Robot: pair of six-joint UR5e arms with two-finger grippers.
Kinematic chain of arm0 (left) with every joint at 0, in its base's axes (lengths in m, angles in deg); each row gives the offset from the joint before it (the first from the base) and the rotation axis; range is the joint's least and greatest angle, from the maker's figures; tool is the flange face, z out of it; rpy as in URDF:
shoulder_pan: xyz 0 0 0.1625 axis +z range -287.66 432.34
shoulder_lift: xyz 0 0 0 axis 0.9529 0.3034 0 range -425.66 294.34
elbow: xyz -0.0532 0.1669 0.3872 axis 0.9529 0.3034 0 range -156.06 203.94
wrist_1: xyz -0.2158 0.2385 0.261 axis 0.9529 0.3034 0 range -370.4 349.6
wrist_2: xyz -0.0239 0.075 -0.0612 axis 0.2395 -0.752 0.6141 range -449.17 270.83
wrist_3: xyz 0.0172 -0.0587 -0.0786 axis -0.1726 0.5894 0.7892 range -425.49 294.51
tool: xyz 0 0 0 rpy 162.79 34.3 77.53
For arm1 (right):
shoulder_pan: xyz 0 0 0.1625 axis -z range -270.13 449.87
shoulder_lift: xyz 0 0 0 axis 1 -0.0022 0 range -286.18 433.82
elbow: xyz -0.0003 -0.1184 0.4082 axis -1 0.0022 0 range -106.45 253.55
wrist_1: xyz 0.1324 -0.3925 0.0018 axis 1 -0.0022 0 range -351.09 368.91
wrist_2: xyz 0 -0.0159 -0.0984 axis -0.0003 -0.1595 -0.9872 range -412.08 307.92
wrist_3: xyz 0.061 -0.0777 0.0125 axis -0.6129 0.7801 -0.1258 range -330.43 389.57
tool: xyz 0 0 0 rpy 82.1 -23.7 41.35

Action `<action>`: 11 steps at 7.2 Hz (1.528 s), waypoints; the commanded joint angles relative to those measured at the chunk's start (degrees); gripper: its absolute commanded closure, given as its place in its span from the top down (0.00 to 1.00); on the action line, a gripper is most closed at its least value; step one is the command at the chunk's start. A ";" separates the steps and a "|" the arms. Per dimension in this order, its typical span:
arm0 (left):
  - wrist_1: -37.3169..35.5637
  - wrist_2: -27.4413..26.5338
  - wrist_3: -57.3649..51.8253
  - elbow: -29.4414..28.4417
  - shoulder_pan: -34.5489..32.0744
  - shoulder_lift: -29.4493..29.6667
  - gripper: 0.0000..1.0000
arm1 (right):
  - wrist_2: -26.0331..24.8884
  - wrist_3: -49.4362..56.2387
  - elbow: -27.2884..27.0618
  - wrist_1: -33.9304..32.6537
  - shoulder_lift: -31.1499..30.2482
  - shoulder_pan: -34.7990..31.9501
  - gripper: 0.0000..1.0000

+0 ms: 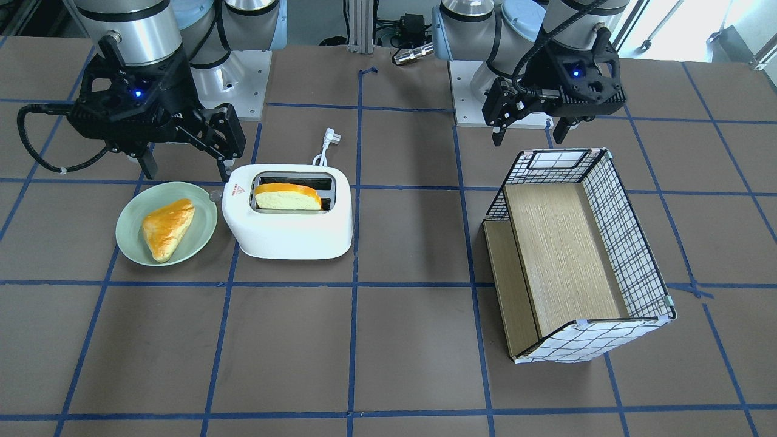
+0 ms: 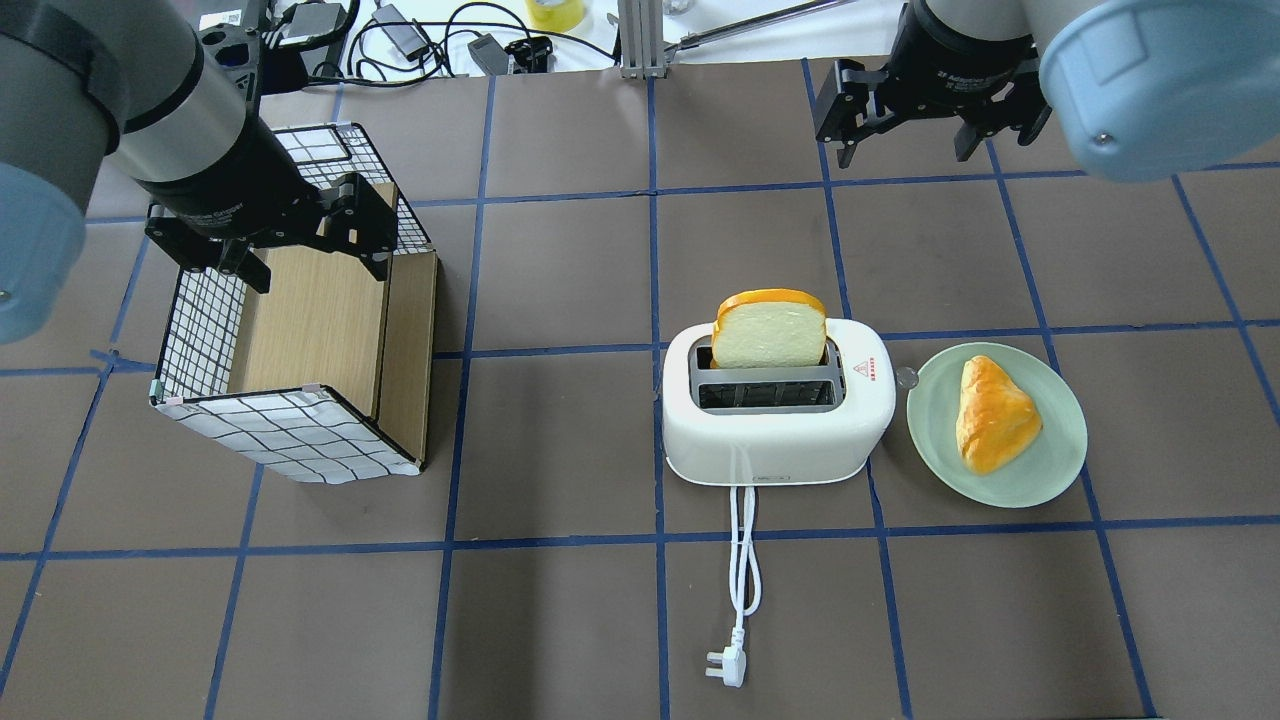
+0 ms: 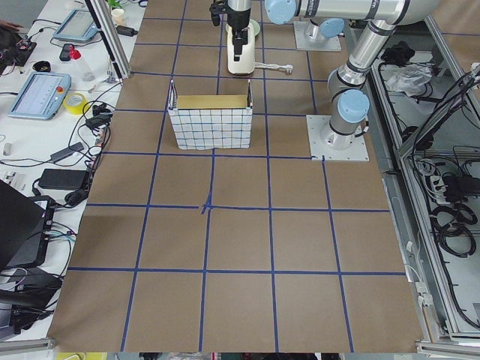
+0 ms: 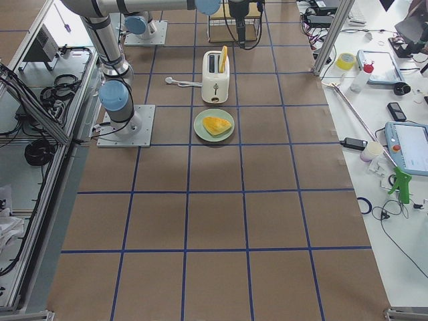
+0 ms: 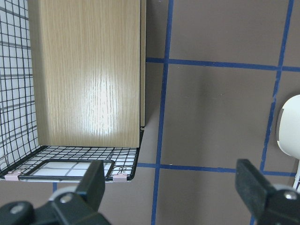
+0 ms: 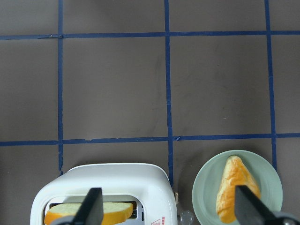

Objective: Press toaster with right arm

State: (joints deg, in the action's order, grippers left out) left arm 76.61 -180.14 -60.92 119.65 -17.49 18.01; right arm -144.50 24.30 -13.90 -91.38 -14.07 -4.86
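The white toaster stands mid-table with a bread slice upright in one slot. Its small grey lever knob is at the end facing the plate. My right gripper is open and empty. It hangs above the table near that lever end and touches nothing. In the right wrist view the toaster and the knob lie between the spread fingers. My left gripper is open and empty over the basket.
A green plate with a golden pastry sits beside the lever end. The checked wire-and-wood basket lies on the robot's left. The white cord and plug trail from the toaster.
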 commanded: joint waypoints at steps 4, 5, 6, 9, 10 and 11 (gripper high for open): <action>0.00 0.00 0.00 0.00 0.00 0.00 1.00 | -0.21 0.52 -0.09 0.18 0.53 -0.01 1.00; 0.00 0.00 0.00 0.00 0.00 0.00 1.00 | -0.56 0.87 -0.18 0.10 0.62 -0.01 1.00; 0.00 0.00 0.00 0.00 0.00 0.00 1.00 | -0.13 0.96 -0.09 0.10 0.53 0.17 1.00; 0.00 0.00 0.00 0.00 0.00 0.00 1.00 | 0.05 1.14 0.52 3.84 0.62 0.96 0.71; 0.00 0.00 0.00 0.00 0.00 0.00 1.00 | -0.12 4.88 0.44 6.49 0.70 1.39 0.42; 0.00 0.00 0.00 0.00 0.00 0.00 1.00 | -0.82 7.88 0.35 9.47 0.70 3.92 0.23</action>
State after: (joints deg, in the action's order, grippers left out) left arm 76.61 -180.14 -60.92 119.65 -17.49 18.01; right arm -144.74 28.62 -13.48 -85.48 -13.41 -3.06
